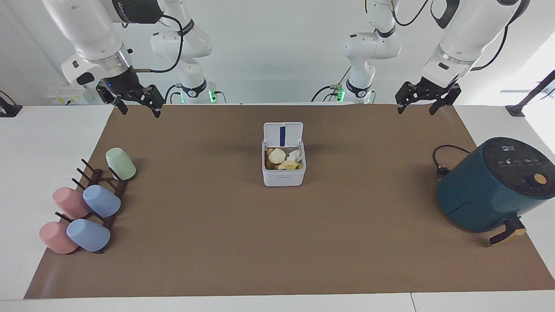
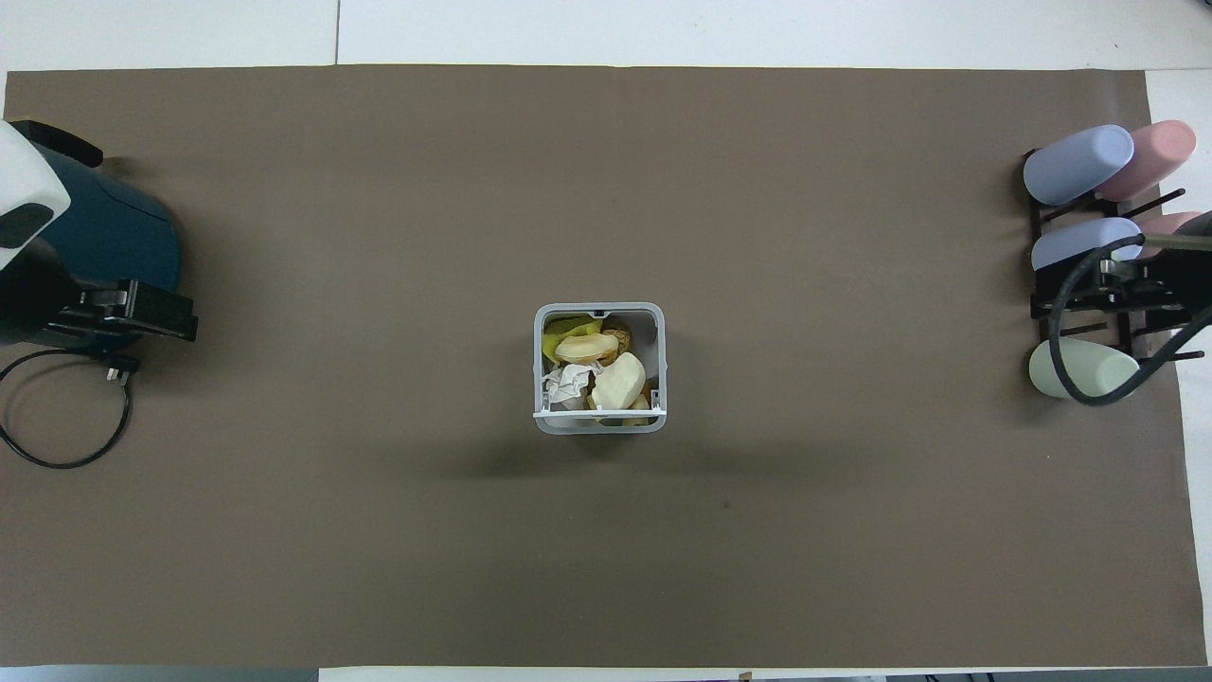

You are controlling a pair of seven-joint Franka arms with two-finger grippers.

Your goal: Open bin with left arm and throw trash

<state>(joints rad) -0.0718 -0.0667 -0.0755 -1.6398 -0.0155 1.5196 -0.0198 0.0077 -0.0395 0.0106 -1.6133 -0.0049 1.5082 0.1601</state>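
The small white bin (image 1: 284, 175) stands in the middle of the brown mat, its lid (image 1: 283, 134) hinged upright on the side nearer the robots. Pale yellow-cream trash scraps (image 1: 277, 155) lie inside it with a crumpled white scrap; they also show in the overhead view (image 2: 617, 381) within the bin's grey rim (image 2: 599, 309). My left gripper (image 1: 416, 111) hangs open and empty high over the mat, toward the left arm's end. My right gripper (image 1: 141, 112) hangs open and empty high over the mat at the right arm's end.
A dark-teal air fryer (image 1: 494, 186) with a black cable (image 1: 442, 160) stands at the left arm's end. A dark rack (image 1: 102, 190) holding several pastel cups lies at the right arm's end. In the overhead view both grippers overlap these.
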